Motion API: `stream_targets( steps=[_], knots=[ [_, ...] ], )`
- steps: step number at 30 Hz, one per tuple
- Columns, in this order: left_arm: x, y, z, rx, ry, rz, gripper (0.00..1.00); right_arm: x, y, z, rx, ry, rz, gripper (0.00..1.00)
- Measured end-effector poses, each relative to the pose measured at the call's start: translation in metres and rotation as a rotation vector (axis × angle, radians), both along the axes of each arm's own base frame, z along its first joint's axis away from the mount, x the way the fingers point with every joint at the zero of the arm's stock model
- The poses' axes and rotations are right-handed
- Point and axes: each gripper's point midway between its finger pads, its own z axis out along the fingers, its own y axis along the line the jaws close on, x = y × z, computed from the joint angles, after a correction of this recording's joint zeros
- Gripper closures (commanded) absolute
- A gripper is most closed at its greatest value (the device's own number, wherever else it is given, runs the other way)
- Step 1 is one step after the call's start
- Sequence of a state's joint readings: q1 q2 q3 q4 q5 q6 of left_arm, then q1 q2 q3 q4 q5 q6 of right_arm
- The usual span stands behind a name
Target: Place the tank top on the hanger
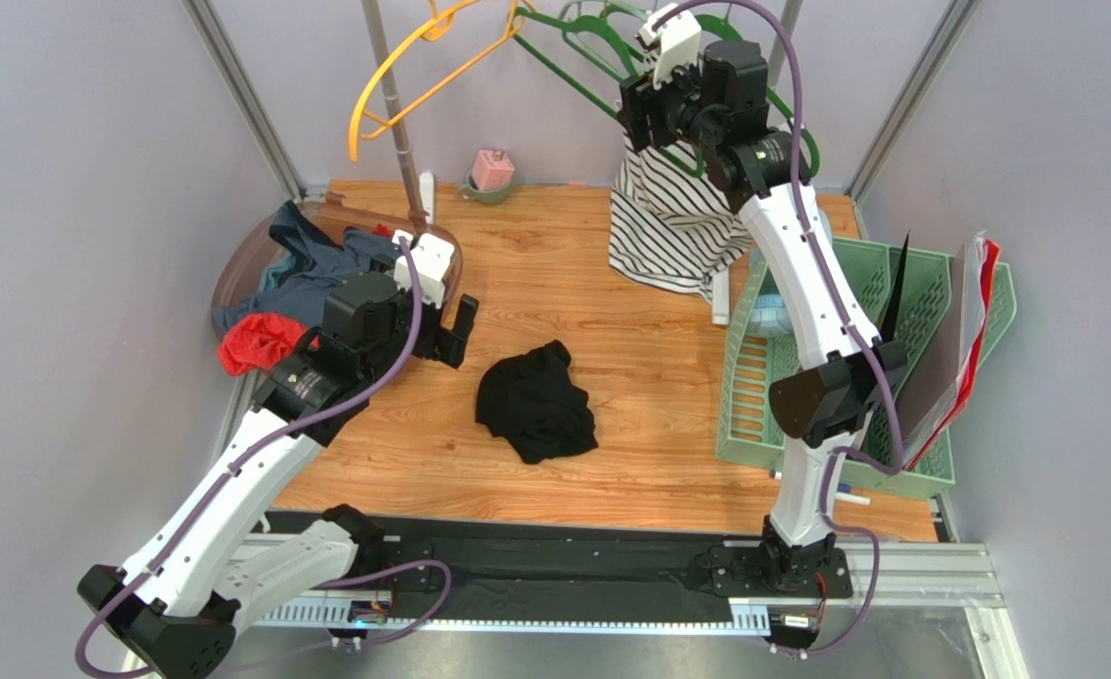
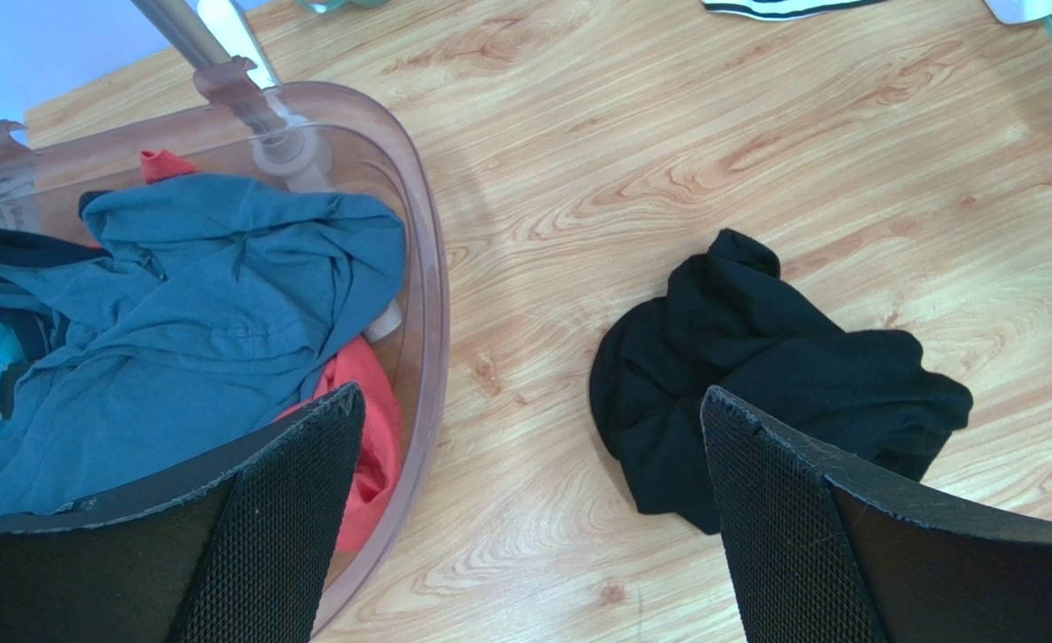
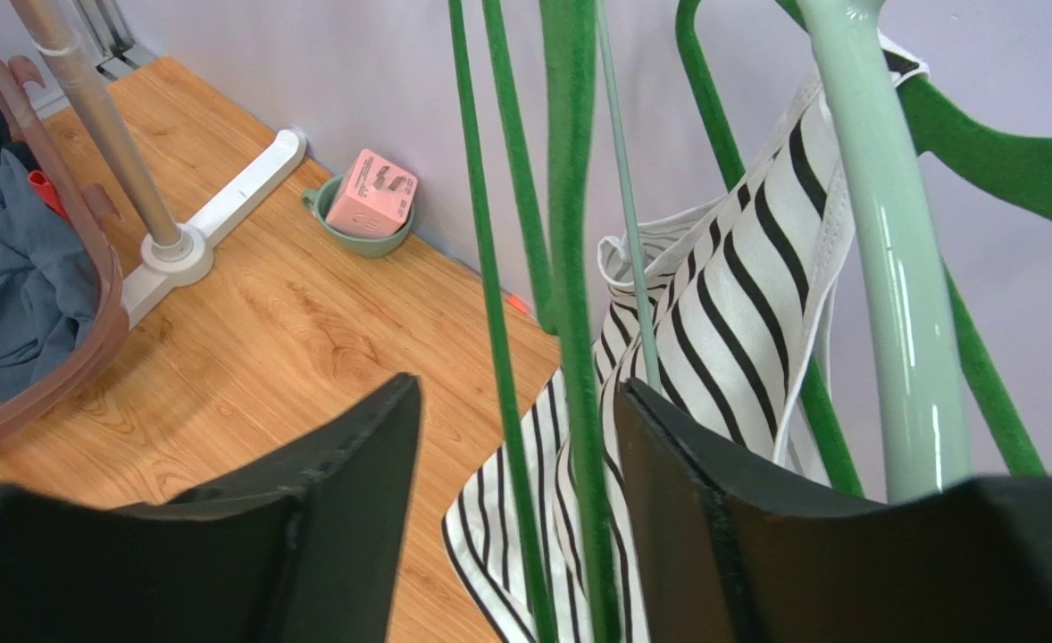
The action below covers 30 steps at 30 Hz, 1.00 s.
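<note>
The black tank top [image 1: 536, 403] lies crumpled on the wooden table near its middle. It also shows in the left wrist view [image 2: 760, 362]. My left gripper [image 1: 455, 333] hovers just left of it, open and empty [image 2: 529, 402], its right finger over the top's edge. The dark green hanger [image 1: 590, 43] hangs at the back on the rack. My right gripper [image 1: 639, 106] is raised up at it, open, and two thin bars of the hanger [image 3: 572, 268] run between its fingers without being clamped.
A striped top [image 1: 675, 219] hangs on another dark green hanger. A yellow-orange hanger [image 1: 406, 71] hangs left of it on the rack pole [image 1: 394, 99]. A brown basket [image 2: 431, 308] holds a blue-grey garment [image 2: 196, 308]. Green crate [image 1: 944, 311] on the right.
</note>
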<state>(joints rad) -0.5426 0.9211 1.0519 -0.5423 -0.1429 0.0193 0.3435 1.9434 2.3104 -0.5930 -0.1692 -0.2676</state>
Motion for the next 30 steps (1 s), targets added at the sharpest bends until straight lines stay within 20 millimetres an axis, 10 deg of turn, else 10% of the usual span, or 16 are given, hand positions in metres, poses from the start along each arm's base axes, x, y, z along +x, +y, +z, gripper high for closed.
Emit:
stream_targets(
  steps=[21,30],
  knots=[
    [0.0,0.0,0.0,0.0,0.0,0.001,0.01,-0.011,0.021,-0.015,-0.026,0.027,0.04,1.0],
    [0.0,0.0,0.0,0.0,0.0,0.001,0.01,-0.022,0.03,-0.005,-0.034,0.008,0.002,1.0]
  ],
)
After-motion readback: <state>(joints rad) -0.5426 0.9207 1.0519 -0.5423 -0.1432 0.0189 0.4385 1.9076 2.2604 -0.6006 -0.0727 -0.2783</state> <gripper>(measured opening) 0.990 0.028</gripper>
